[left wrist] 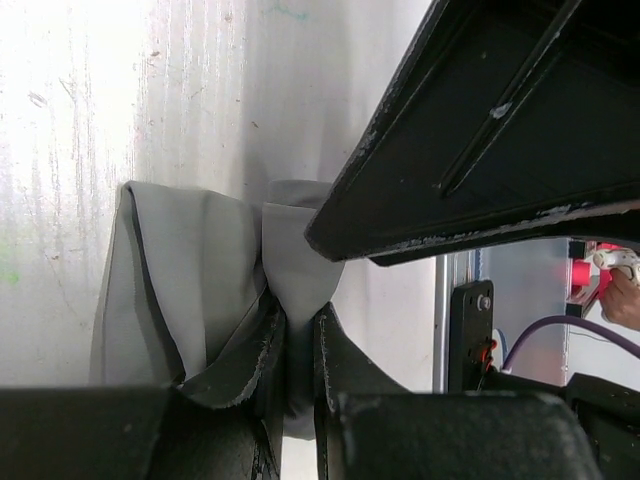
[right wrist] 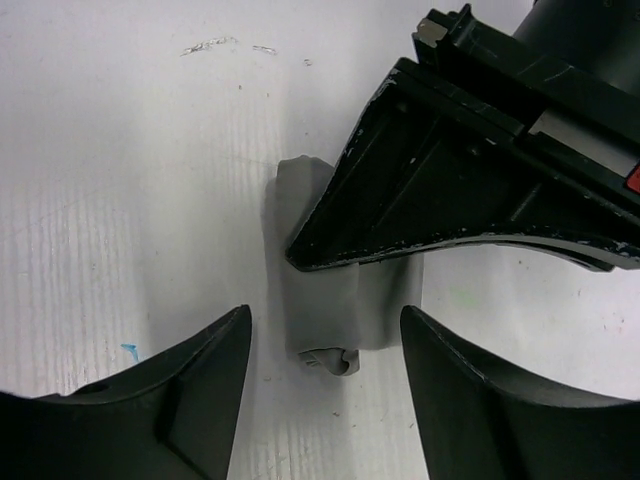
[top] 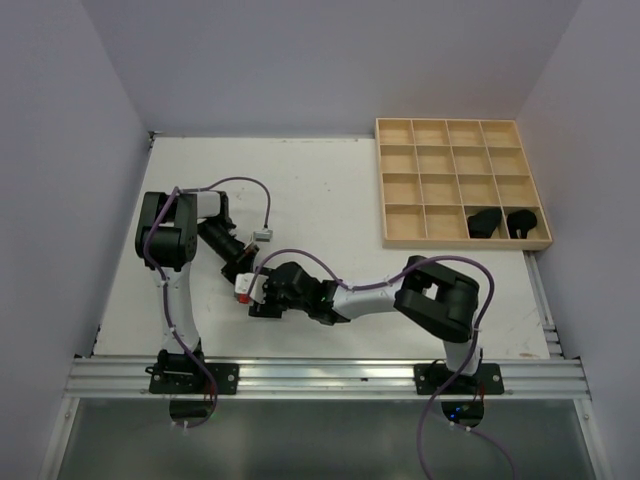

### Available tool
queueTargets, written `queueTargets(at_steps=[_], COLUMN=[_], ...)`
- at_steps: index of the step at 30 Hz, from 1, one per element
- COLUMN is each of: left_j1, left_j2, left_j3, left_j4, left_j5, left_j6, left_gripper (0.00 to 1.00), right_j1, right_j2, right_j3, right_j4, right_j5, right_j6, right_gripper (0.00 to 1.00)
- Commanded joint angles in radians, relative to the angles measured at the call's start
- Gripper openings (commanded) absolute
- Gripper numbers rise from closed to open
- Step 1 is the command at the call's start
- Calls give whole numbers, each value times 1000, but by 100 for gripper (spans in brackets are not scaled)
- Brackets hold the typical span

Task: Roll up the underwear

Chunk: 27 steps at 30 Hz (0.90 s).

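Pinching a bunched fold of the grey underwear [left wrist: 190,280] in the left wrist view, with the left gripper [left wrist: 295,350] narrowed to a thin slit and only cloth between its fingers [left wrist: 350,400]. Lying creased on the white table [left wrist: 70,150], partly folded over itself, with one end drawn up into the grip.

Looking down, in the right wrist view, on the same grey underwear [right wrist: 320,300], gathered into a long narrow strip with a small curl at the near end. Straddled by the right gripper [right wrist: 325,315], spread wide and holding nothing, with one finger [right wrist: 200,400] at each side of the strip. Covered on its right part by the closed left gripper, reaching in from the upper right corner.

Meeting tip to tip, in the top view, left of the middle of the table and toward its near edge, with both grippers hiding the grey cloth. Standing at the far right corner, well apart from both grippers: a wooden tray [top: 400,190] of small compartments, with two black briefs [top: 485,222], one in each of the two rightmost compartments of the nearest row.
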Motion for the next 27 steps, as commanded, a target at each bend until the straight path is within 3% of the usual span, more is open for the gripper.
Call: queueTargets(at_steps=[1, 7, 8, 9, 11, 13, 18, 23, 27], left_j1=[5, 5, 5, 5, 6, 6, 69, 229, 336], left_j2=[44, 43, 37, 33, 24, -2, -175, -414, -643], left_j3=[20, 31, 31, 31, 28, 20, 26, -86, -301], left_j4=[165, 186, 191, 200, 208, 220, 207, 246, 375], left_j5=[-142, -139, -137, -136, -128, -120, -6, 122, 104], left_j6=[27, 4, 1, -2, -7, -8, 48, 134, 202], left_gripper=[14, 21, 24, 25, 27, 30, 50, 56, 56], right_j1=[-2, -2, -2, -3, -2, -5, -42, -98, -167], right_j2=[37, 107, 109, 115, 124, 123, 78, 115, 146], right_j3=[46, 56, 56, 62, 80, 92, 94, 121, 144], right_j4=[34, 21, 21, 14, -34, -60, -187, -293, -318], right_j5=[-40, -49, -53, -63, -73, -92, -226, -315, -425], right_j6=[-34, -34, -31, -28, -6, 10, 125, 225, 348], right_gripper=[64, 52, 47, 28, 10, 1, 0, 0, 0])
